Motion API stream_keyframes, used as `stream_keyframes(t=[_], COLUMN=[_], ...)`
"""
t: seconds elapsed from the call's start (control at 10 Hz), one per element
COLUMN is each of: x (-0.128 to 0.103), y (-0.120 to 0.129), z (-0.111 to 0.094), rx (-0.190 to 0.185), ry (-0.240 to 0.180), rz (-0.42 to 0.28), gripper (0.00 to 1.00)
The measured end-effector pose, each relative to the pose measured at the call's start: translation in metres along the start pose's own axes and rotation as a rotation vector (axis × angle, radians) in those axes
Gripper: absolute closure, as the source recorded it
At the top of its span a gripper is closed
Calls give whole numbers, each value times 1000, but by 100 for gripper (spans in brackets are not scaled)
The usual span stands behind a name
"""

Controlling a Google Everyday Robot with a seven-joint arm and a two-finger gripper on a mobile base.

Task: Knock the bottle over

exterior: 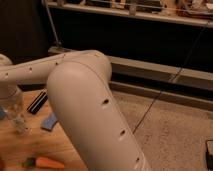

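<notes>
1 pale robot arm point(85, 100) sweeps across the view to the desk's point(31, 145) left edge, where the gripper point(9, 96) sits just above the bottle point(17, 118). It is closed; whether it is gripping cannot be told. The clear bottle stands roughly upright, left of the blue sponge point(50, 121) and black bar point(37, 101), with the carrot point(48, 163) nearer the front.

At 9 o'clock the gripper point(15, 111) hangs as a pale blur by the left edge; the bottle cannot be separated from it. The arm point(85, 100), cut off at 6 and 9 o'clock, hides much of the table point(30, 142), 1 end of the black bar point(37, 101) and part of the blue sponge point(50, 121). At 4 o'clock a dark object point(209, 152), cut by the right edge, is unidentifiable.
</notes>
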Motion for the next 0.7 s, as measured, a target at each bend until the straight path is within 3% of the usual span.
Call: stream_keyframes(t=[0.7], x=[-24], y=[24], z=[14], rx=[-9], ry=[-48], rz=[-65], gripper=[100])
